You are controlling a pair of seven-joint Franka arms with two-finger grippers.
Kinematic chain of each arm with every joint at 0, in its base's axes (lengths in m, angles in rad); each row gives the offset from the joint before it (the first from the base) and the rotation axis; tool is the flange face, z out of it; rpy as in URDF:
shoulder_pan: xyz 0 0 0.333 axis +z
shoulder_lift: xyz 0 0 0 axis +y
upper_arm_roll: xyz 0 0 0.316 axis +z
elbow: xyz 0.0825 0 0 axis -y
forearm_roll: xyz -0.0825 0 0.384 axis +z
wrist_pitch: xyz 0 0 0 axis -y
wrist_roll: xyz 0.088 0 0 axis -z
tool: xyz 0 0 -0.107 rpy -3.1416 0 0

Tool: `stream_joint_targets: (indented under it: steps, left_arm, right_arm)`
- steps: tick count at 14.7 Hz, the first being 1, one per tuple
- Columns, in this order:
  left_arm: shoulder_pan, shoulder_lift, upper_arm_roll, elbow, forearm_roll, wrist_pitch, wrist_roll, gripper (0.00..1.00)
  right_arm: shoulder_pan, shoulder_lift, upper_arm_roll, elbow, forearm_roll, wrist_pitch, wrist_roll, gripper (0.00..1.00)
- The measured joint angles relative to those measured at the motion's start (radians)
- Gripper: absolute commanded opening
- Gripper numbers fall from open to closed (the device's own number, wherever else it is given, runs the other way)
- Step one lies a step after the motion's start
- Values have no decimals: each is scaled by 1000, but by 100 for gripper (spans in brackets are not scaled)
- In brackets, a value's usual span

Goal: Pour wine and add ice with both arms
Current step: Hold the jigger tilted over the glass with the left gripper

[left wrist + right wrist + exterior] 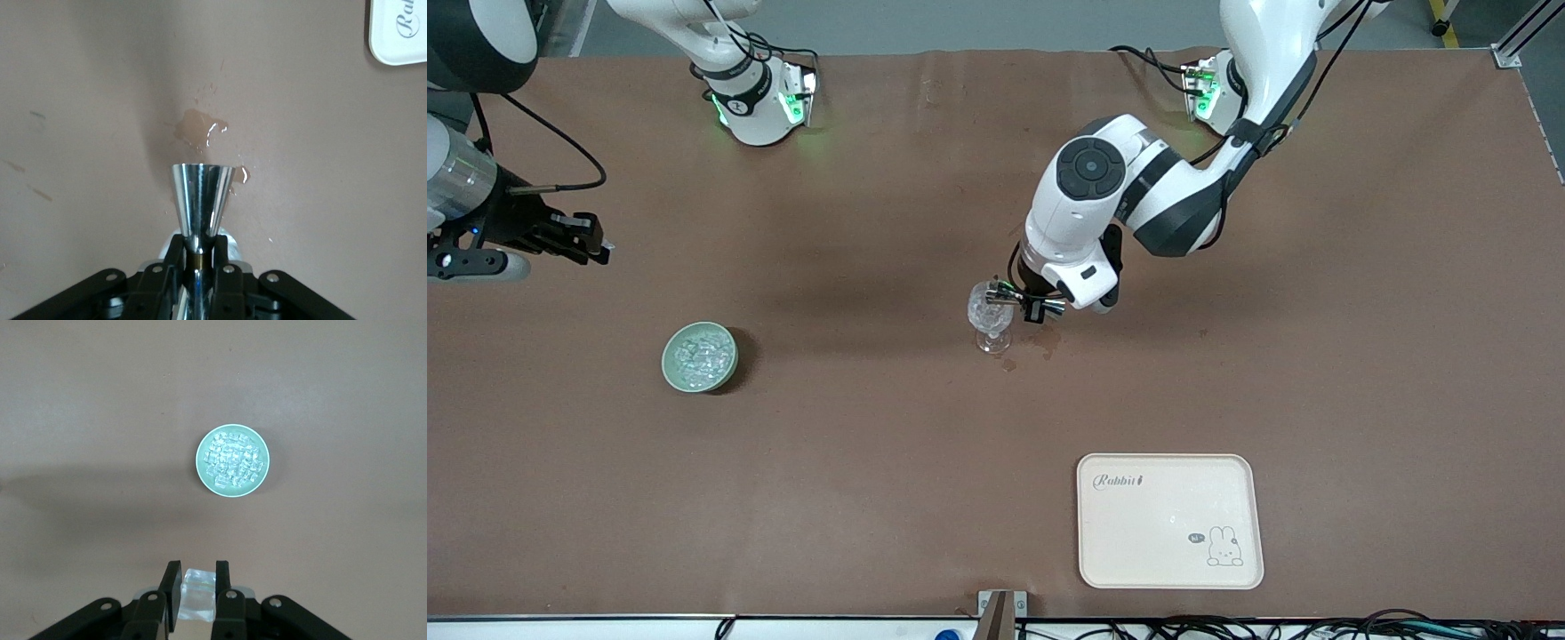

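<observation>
Front view: the left gripper (1021, 305) is holding a steel jigger (1005, 296) right at the stemmed glass (990, 316), so I'd say pouring is in hand.

Left wrist: fingers are clamping the jigger's waist above a spill (200, 128).

Right wrist: the right gripper (197, 589) is pinching one ice cube (197, 587), up over bare table near the green bowl (233, 460) of ice. Next it's needing to carry it to the glass.

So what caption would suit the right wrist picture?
Right gripper shut on an ice cube above the table, green bowl of ice ahead.
</observation>
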Motion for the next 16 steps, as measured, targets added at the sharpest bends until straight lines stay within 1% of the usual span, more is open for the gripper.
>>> stream_joint_targets:
  steps: [4, 8, 12, 13, 14, 16]
  left_arm:
    - [-11, 0, 4, 4, 8, -16, -1, 0]
    - [-21, 0, 6, 32, 51, -51, -29, 0]
    - [-16, 0, 8, 36, 52, -56, -32, 0]
    - [-8, 0, 9, 37, 44, -56, -32, 0]
    - [5, 0, 9, 40, 11, -56, -25, 0]
    - [37, 0, 9, 59, -126, -55, 45, 0]
  right_arm:
    - [0, 0, 0, 0, 0, 1, 0, 6]
    - [6, 0, 1, 0, 0, 6, 0, 6]
    - [10, 0, 1, 0, 0, 10, 0, 6]
    - [10, 0, 1, 0, 0, 10, 0, 6]
    - [11, 0, 1, 0, 0, 11, 0, 6]
    - [11, 0, 1, 0, 0, 15, 0, 6]
